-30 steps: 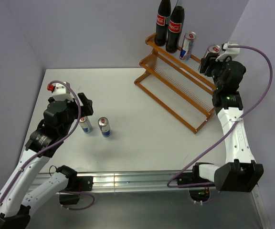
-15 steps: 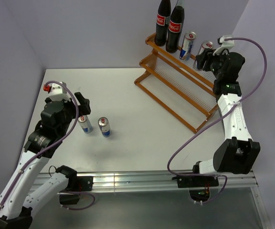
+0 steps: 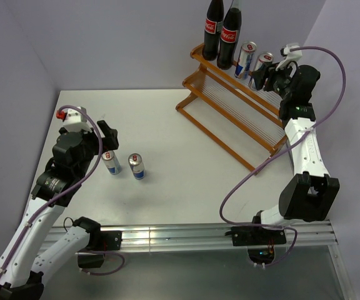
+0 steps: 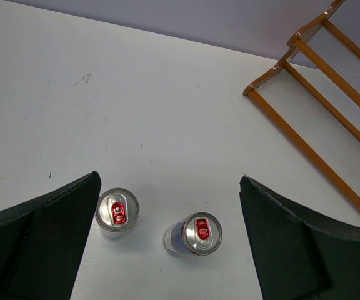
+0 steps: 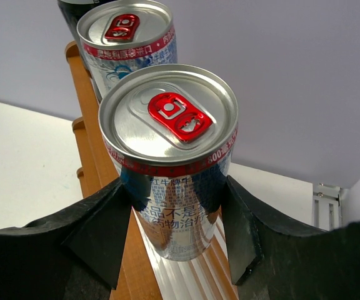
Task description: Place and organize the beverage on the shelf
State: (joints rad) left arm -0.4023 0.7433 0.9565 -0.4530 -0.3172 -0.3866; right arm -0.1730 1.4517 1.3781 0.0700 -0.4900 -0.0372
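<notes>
Squeezed tight in the right claw (image 5: 174, 250): one silver-blue can (image 5: 170, 156), standing straight up in the middle of the wrist view. Just behind it, toward the upper left, a second can (image 5: 127, 44), very close. Touching or not: hard to say. Under both, the top step of the shelf (image 3: 227, 115), at the upper right of the overhead view. Further up along that step, two cola bottles (image 3: 230, 37). Held can's bottom on the pale rods or just above them: cannot tell.

Over at the left of the overhead view, the left claw (image 4: 169, 187), wide open and holding nothing, above two more cans (image 4: 117, 211) on the white table (image 4: 167, 94).

Most likely the putting-down step for the second can on the shelf. Next: set it down gently, let go, then pull straight back without bumping the neighbour. After that, time to grab a table can.
</notes>
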